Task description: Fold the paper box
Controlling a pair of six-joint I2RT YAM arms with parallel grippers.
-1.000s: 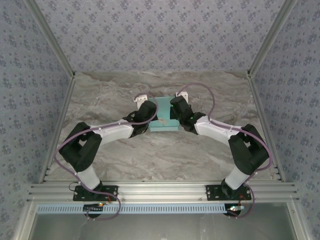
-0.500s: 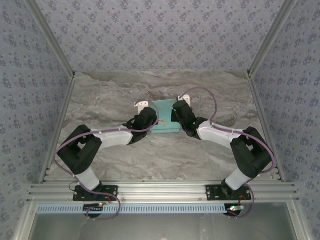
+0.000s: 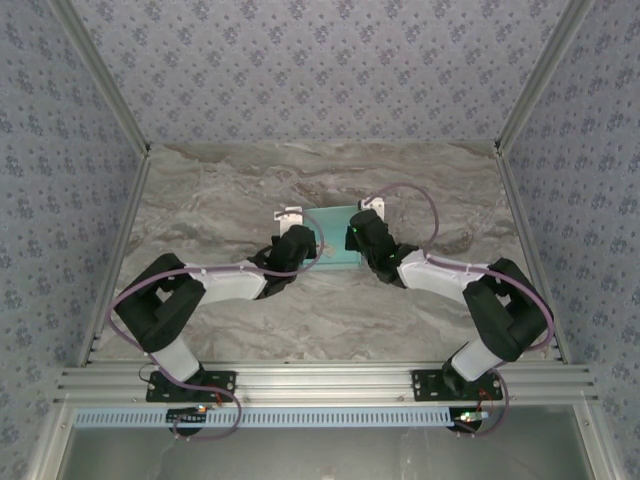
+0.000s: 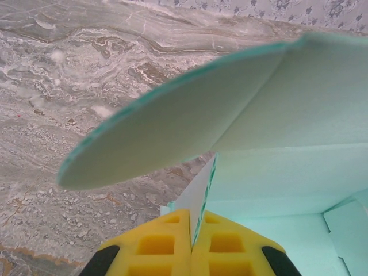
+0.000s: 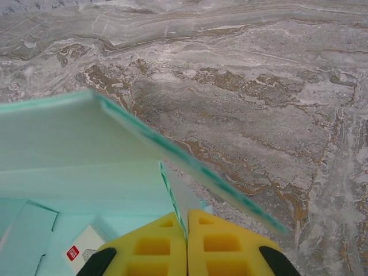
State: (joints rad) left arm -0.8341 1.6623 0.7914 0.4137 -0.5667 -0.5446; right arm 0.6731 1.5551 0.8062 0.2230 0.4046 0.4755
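Paper box (image 3: 335,234) is seen half-formed near the middle of the marble table (image 3: 200,200), with its rounded flap (image 4: 172,121) raised. Its left side wall is pinched by the left gripper (image 4: 192,244), closed tight on it, and its right wall likewise by the right gripper (image 5: 187,244). Raising the walls appears to be the step in hand. Next, the flaps would need to be tucked inward while both walls are kept upright.

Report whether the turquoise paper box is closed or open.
Open: the pale turquoise paper box shows its inside, with its rounded flap raised, not tucked.
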